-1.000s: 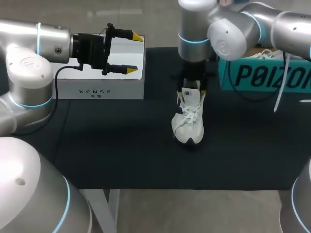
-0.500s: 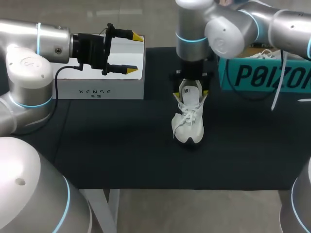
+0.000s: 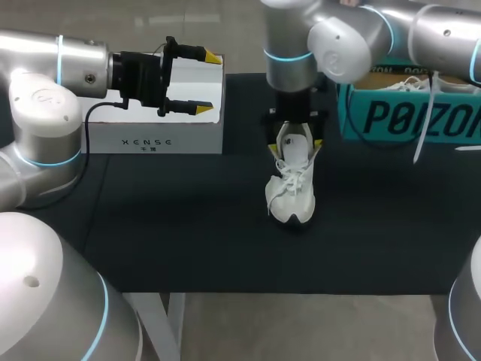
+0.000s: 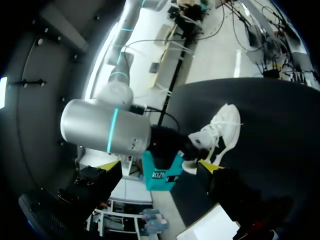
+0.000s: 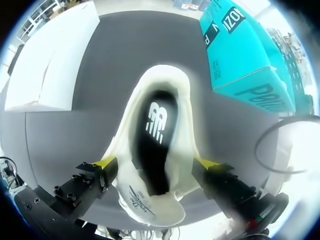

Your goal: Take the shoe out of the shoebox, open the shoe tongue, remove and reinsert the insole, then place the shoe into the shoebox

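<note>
- Right gripper (image 3: pixel 294 144) hangs over the shoe (image 3: pixel 291 192) at the table's (image 3: pixel 188 241) centre. Its fingers are spread wide and flank the collar, one tip at 3 o'clock of the opening and one at 9. I judge it released, not clamped, since the tips sit just beside the upper.
- From the right wrist, the shoe (image 5: pixel 157 150) stands upright on its sole, toe towards 6 o'clock and heel towards 12.
- The tongue (image 5: pixel 150 202) is tipped up and forward, baring the mouth. The dark insole (image 5: pixel 152 135) lies flat inside.
- Step in hand, as I read it: the shoe is out and the tongue looks opened, so the insole comes next.
- That calls for one fingertip to dip into the mouth and pinch the insole's heel edge, while the shoe is kept from tipping.
- Left gripper (image 3: pixel 209 83) is at 10 o'clock, fingers apart and empty, over a white box (image 3: pixel 161 135).
- The teal shoebox (image 3: pixel 409 116) stands at 2 o'clock, well apart from the shoe.
- Writing: large dark letters run along the shoebox's side, small spaced letters along the white box's front. A pale logo marks the insole, and fine print lines the tongue's underside.
</note>
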Robot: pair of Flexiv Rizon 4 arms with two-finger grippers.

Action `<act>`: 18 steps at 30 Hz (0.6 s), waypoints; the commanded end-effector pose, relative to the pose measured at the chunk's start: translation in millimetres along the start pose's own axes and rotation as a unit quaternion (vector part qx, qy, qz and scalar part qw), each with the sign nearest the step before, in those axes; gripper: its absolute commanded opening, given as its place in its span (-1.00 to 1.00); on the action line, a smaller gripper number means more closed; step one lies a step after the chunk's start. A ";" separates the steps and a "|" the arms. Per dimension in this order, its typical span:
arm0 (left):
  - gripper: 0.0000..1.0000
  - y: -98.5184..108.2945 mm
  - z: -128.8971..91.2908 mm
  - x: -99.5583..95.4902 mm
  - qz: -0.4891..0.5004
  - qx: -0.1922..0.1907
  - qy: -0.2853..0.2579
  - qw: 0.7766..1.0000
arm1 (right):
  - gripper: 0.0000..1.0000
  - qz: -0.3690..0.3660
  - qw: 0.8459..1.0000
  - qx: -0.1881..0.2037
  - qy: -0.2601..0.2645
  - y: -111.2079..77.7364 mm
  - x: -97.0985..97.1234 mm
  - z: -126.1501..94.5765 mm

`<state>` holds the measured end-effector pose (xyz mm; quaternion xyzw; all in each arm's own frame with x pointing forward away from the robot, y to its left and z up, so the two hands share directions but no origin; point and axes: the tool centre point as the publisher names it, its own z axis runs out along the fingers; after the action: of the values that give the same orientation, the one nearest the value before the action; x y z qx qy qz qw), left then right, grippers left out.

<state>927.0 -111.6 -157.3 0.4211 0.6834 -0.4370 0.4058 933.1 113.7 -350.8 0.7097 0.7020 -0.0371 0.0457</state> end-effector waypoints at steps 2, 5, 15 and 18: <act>1.00 -0.8 -0.8 -0.4 0.000 -0.001 0.002 1.000 | 1.00 0.002 1.000 0.000 -0.003 -5.2 4.4 -5.4; 1.00 -0.8 -0.8 -0.4 0.000 -0.001 0.002 1.000 | 1.00 0.000 1.000 0.002 -0.004 -10.3 6.7 -4.9; 1.00 -0.8 -0.8 -0.4 0.000 -0.001 0.002 1.000 | 1.00 0.007 1.000 0.017 -0.010 -25.0 8.8 -2.0; 1.00 -0.8 -0.8 -0.4 0.000 -0.001 0.002 1.000 | 1.00 0.008 1.000 0.020 -0.011 -30.3 9.9 -2.7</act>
<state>927.0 -111.6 -157.3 0.4212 0.6834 -0.4370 0.4058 905.3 122.3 -349.2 0.7153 0.6953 -0.0586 0.0378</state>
